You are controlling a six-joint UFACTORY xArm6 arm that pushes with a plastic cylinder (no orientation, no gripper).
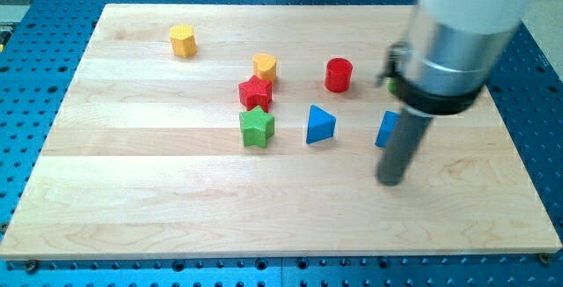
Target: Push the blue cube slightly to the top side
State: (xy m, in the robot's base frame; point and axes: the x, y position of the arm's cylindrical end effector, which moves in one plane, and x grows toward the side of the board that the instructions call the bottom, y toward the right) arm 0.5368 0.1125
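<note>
The blue cube (387, 129) sits on the wooden board (176, 208) at the view's right, partly hidden behind my rod. My tip (390, 181) rests on the board just below the blue cube, toward the view's bottom, close to it; I cannot tell whether it touches. A blue triangular block (319, 125) lies to the left of the cube.
A red cylinder (339, 75) stands above the blue triangle. A red star (255, 91), an orange heart-like block (265, 66) and a green star (257, 127) cluster near the middle. A yellow hexagonal block (183, 40) sits at the top left. A green sliver (388, 81) shows behind the arm.
</note>
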